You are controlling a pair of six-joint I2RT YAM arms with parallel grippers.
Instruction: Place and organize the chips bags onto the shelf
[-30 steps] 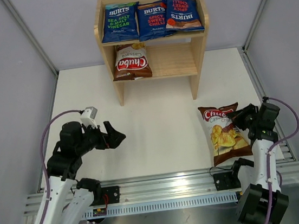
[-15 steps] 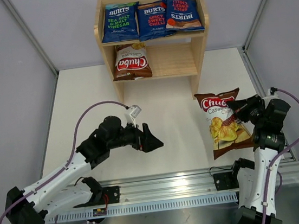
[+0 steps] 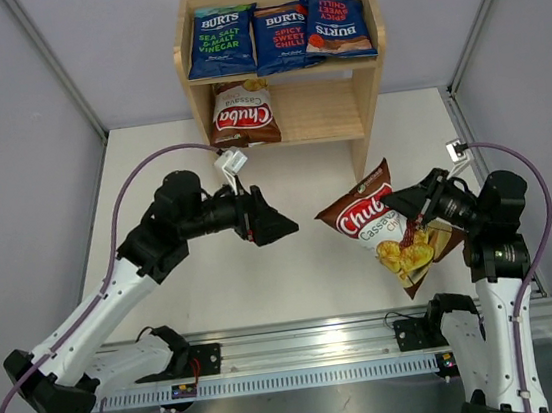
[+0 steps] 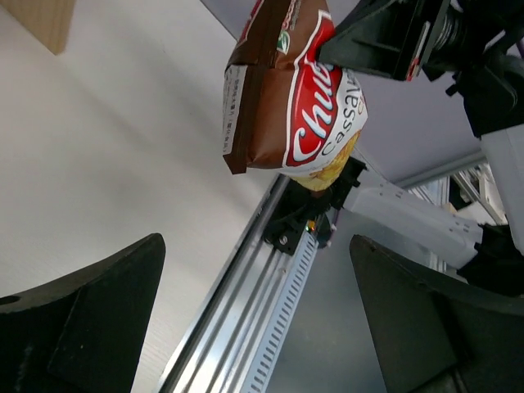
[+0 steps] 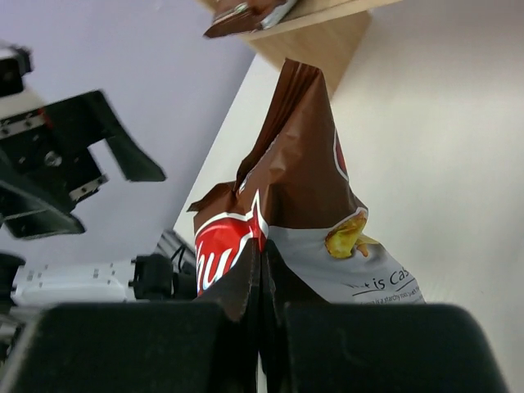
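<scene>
The wooden shelf [image 3: 320,110] stands at the back. Three blue BURTS bags [image 3: 281,37] lie on its top tier. One brown Chuba bag [image 3: 243,115] lies at the left of the lower tier. My right gripper [image 3: 414,202] is shut on the edge of the second Chuba bag [image 3: 374,227] and holds it tilted above the table, in front of the shelf's right leg. In the right wrist view the fingers [image 5: 262,262] pinch the bag [image 5: 303,188]. My left gripper [image 3: 277,229] is open and empty, left of the held bag and apart from it. The bag hangs ahead in the left wrist view [image 4: 295,98].
The white table [image 3: 304,273] is walled by grey panels on three sides. An aluminium rail [image 3: 303,342] with both arm bases runs along the near edge. The right half of the shelf's lower tier is bare wood. The shelf's leg [image 5: 319,37] shows behind the held bag.
My right gripper has lifted the Chuba bag off the table and carried it left, tilting it. My left arm has reached out toward the table's middle, jaws open toward the bag.
</scene>
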